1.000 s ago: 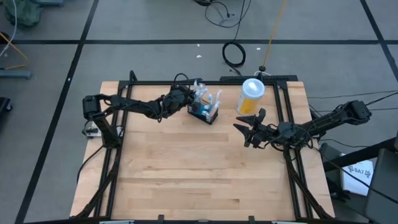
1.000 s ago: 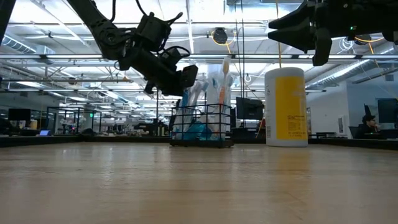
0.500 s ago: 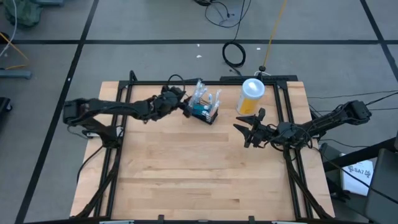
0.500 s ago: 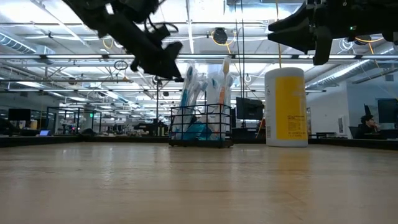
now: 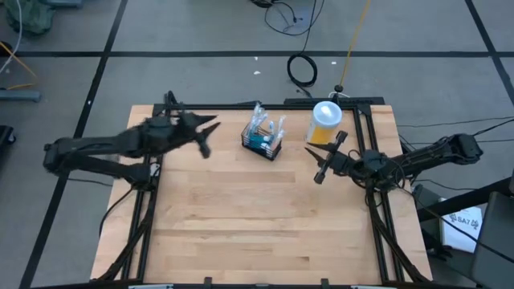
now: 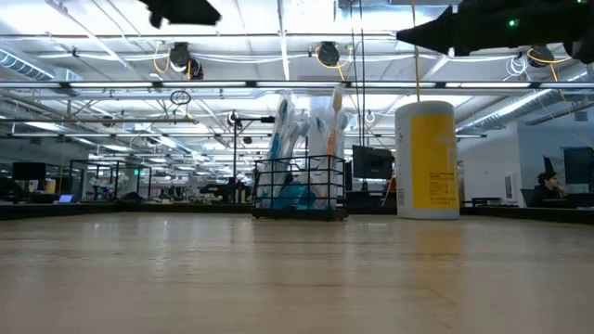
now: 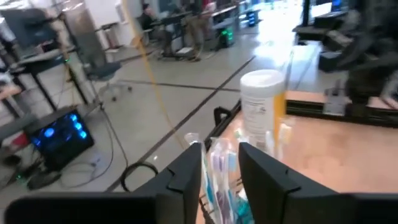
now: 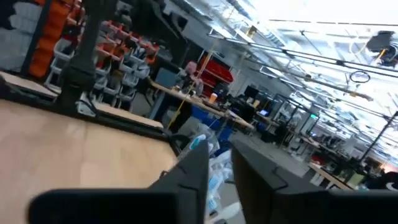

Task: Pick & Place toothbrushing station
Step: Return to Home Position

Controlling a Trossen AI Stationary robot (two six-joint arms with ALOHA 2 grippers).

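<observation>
The toothbrushing station, a small black wire-mesh basket [image 5: 263, 141] holding several toothbrushes, stands on its base on the wooden table, toward the far edge; it also shows in the low view [image 6: 299, 188] and the left wrist view [image 7: 219, 171]. My left gripper [image 5: 207, 135] is open and empty, left of the basket and high above the table [image 6: 182, 11]. My right gripper [image 5: 329, 157] is open and empty, right of the basket, in the air [image 6: 444, 30].
A tall yellow canister with a white lid [image 5: 325, 122] stands right of the basket near the far right corner [image 6: 427, 160]. A black frame [image 5: 373, 120] runs along the table's edges. Bare wood [image 5: 257, 217] fills the table's near half.
My left gripper has drawn back from the basket toward the table's left edge and has risen. My right gripper has rolled about its own axis and stayed about in place. The basket has stayed in place.
</observation>
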